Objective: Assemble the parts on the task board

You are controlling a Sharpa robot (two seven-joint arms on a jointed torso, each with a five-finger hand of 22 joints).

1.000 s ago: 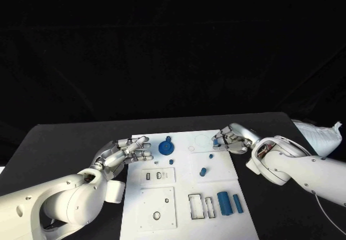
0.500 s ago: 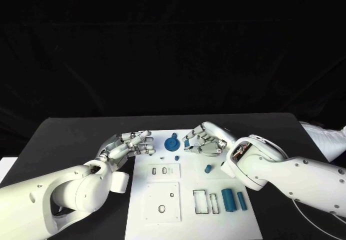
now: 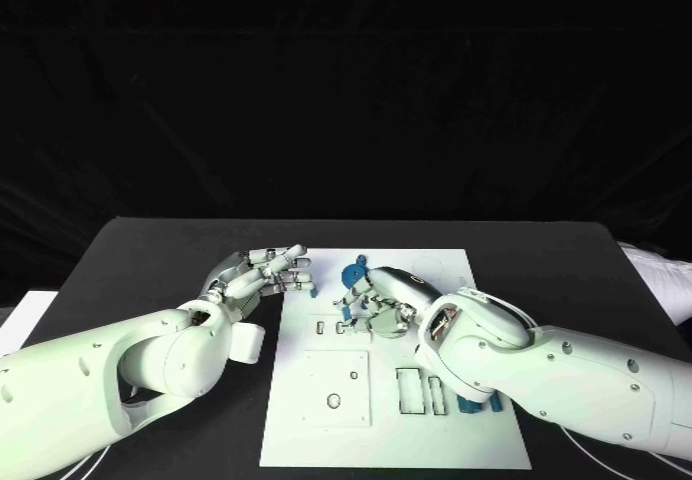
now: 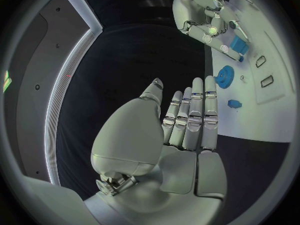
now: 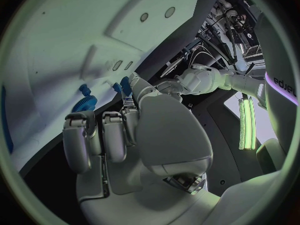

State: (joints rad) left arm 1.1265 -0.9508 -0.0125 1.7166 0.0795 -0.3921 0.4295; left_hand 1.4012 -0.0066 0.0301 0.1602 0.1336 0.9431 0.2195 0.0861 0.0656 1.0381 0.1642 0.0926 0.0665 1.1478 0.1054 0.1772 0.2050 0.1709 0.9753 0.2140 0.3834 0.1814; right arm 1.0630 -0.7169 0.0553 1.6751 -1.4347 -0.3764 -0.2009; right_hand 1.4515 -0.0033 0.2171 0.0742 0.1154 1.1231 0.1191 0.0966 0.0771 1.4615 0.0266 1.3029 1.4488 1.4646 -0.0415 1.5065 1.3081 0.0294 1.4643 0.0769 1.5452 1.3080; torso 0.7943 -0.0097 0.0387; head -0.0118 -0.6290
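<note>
The task board (image 3: 433, 270) is lying flat in the middle of the black counter (image 3: 159, 250), with its long sides running away from the robot. A blue gear-shaped part (image 3: 353, 271) is sitting near the board's far left area; other blue parts (image 3: 476, 403) are lying near the right arm's forearm, partly hidden.

The right hand (image 3: 378, 300) is hovering low over the board's left-centre, fingers curled downward beside a small blue part (image 3: 343, 325). Whether it is actually pinching a piece cannot be told; the wrist view is showing blue close against its fingertips (image 5: 125, 92) but not a clear grasp. The left hand (image 3: 263, 278) is hovering at the board's left edge, fingers extended and apart, holding nothing.

Judgement: the parts are appearing small, rigid moulded pieces, light and smooth, so likely to slip or tip under a loose pinch. Taking them by opposite flat sides, low down, seems soundest.

Clearance: the two hands are working near one another over the left half of the board; open room is remaining toward the far right corner and the bare counter on both sides.
</note>
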